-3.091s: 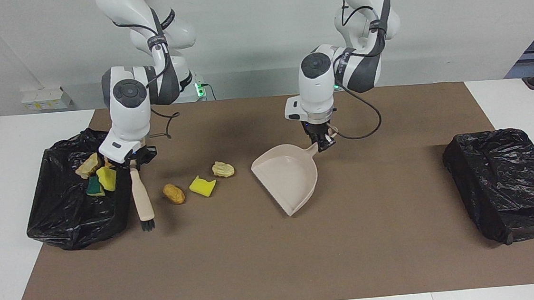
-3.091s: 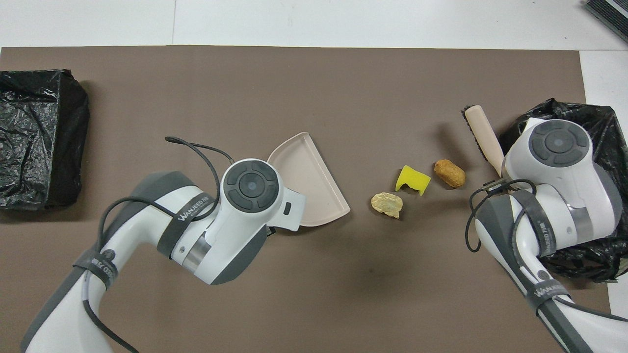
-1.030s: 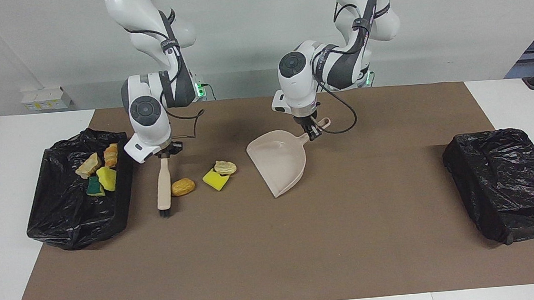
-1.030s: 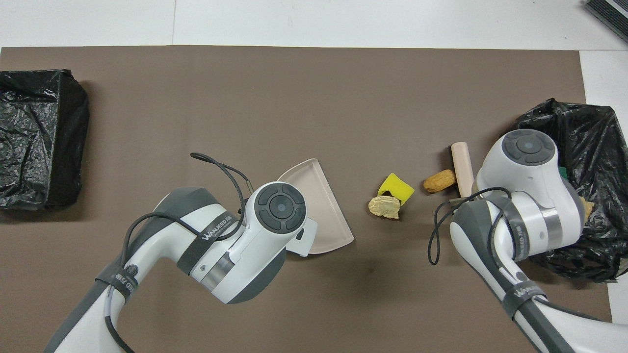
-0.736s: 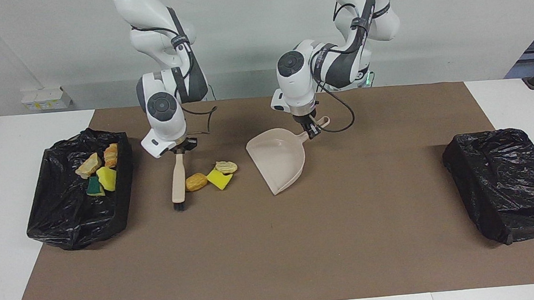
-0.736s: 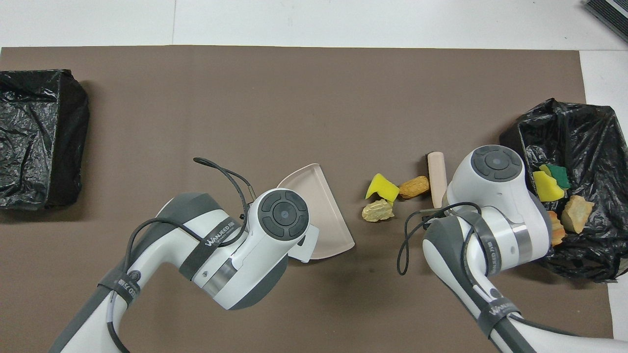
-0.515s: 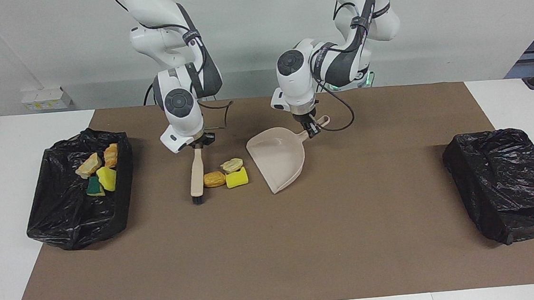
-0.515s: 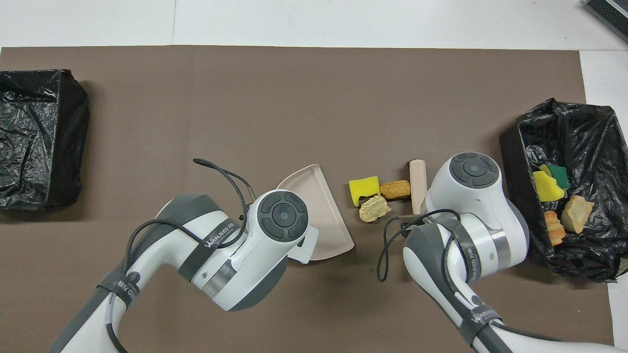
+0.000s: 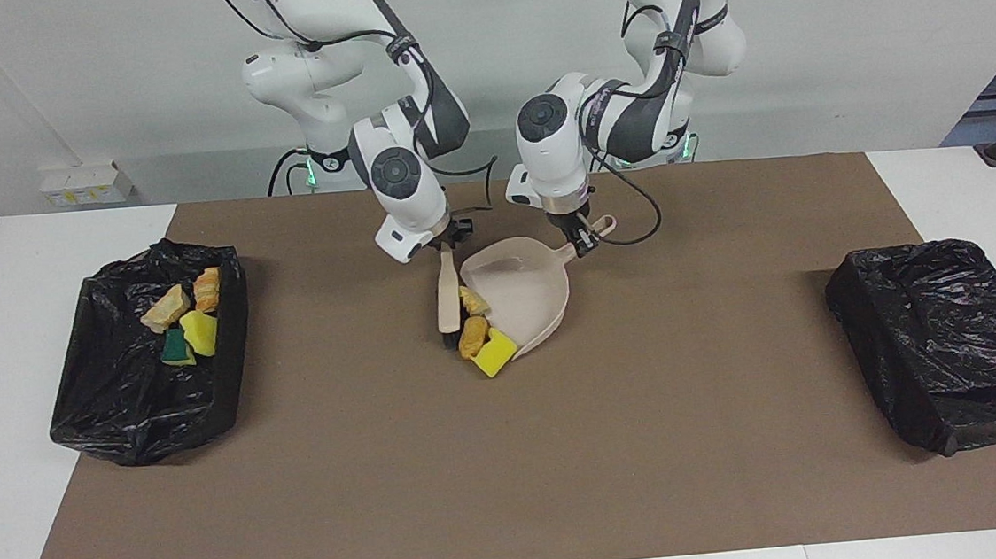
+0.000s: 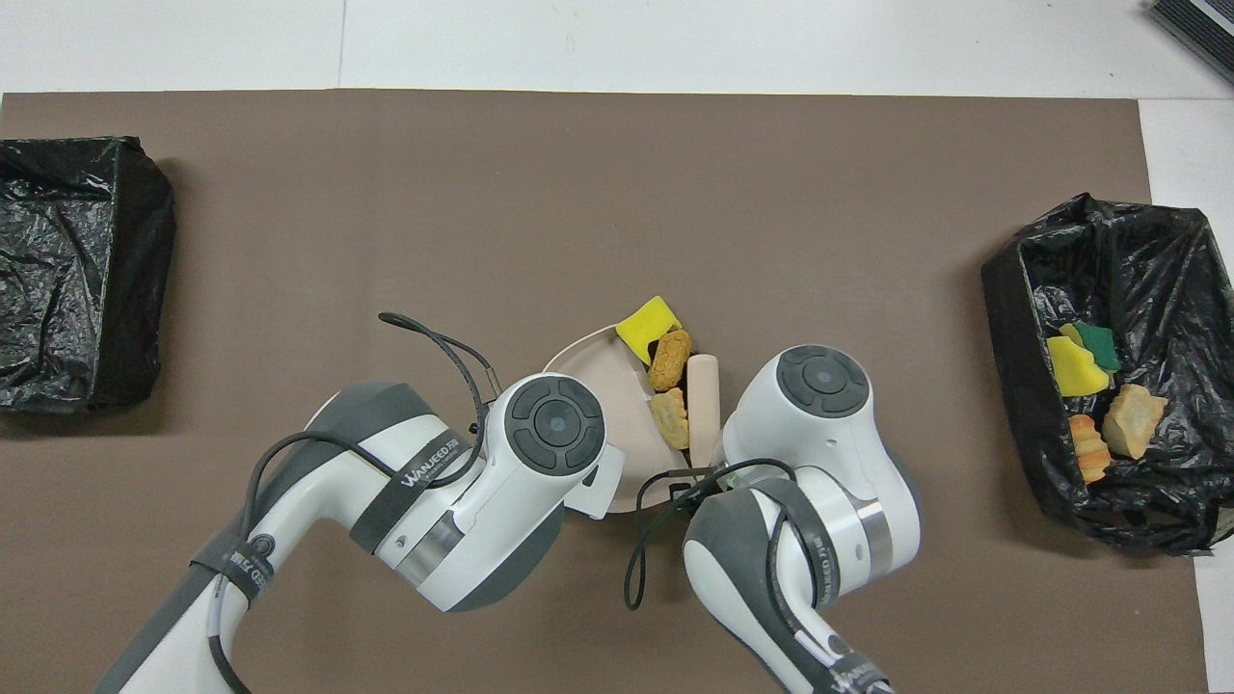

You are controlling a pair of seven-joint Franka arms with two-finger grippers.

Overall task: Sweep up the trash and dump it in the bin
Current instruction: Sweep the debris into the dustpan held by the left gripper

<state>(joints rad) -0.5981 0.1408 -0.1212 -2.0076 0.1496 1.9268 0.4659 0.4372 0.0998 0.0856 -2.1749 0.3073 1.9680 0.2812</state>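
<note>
- The brush [image 9: 447, 297] is pinched at its handle by the right gripper [image 9: 446, 246], bristles down on the mat [image 9: 565, 452], just beside the open mouth of the dustpan [image 9: 524, 300].
- The dustpan is held by the left gripper [image 9: 582, 246], pressed together on its handle, lip down on the mat.
- Three scraps are bunched between brush and pan: a tan lump [image 9: 474, 300] at the lip nearest the robots, a brown lump [image 9: 472, 337] next, and a yellow sponge [image 9: 495, 353] at the pan's corner — this last lies half outside the mouth (best seen from overhead [image 10: 647, 321]).
- The sweep is judged nearly done, but none of the three is deep in the pan yet.
- The stroke is best carried straight across the lip, bristles kept pressed on the mat, so that the lumps are pushed in rather than rolled along the edge.
- The sponge should be caught by the bristle end — otherwise it may slip past the corner.
- The pan is to be kept flat and firm against the push; a lifted lip would let scraps slide under.
- Four more scraps [image 9: 184, 323] are already lying in the bin [image 9: 117, 407] at the right arm's end of the desk; a second bin [image 9: 947, 342] stands at the left arm's end.
</note>
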